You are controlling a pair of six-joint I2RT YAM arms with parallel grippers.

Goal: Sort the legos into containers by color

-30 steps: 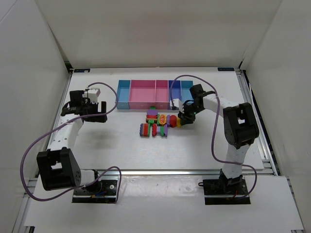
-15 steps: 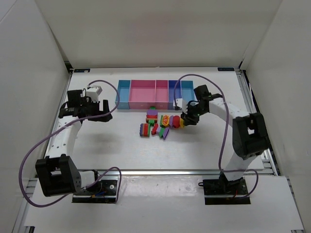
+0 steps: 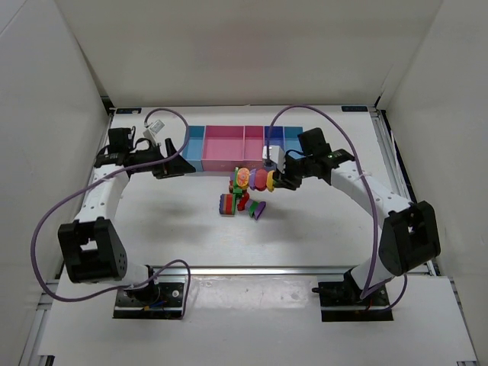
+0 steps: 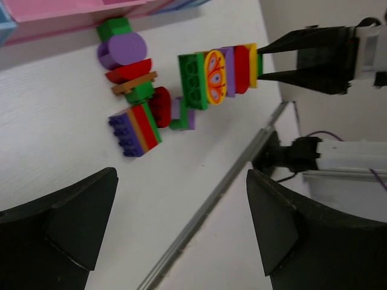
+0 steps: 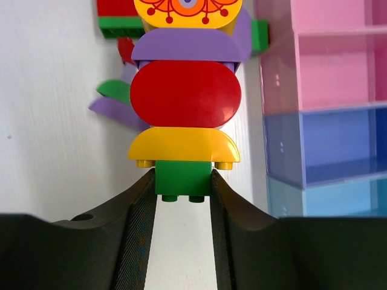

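My right gripper (image 3: 276,180) is shut on the green end brick (image 5: 183,176) of a joined stack of legos (image 3: 256,179). The stack runs green, yellow (image 5: 183,145), red (image 5: 185,93), purple, orange, and is held off the table just in front of the tray. It also shows in the left wrist view (image 4: 221,71). More joined and loose legos (image 3: 238,201) lie on the table below it. The five-compartment tray (image 3: 244,131) stands behind. My left gripper (image 3: 172,165) is open and empty, left of the bricks (image 4: 138,96).
In the right wrist view the pink (image 5: 326,66), darker blue (image 5: 338,139) and light blue (image 5: 326,202) compartments lie to the right of the held stack. White walls enclose the table. Purple cables loop over both arms.
My right gripper has lifted the joined stack off the table and carried it left, toward the tray. My left gripper has swung up and right, nearer the tray's left end.
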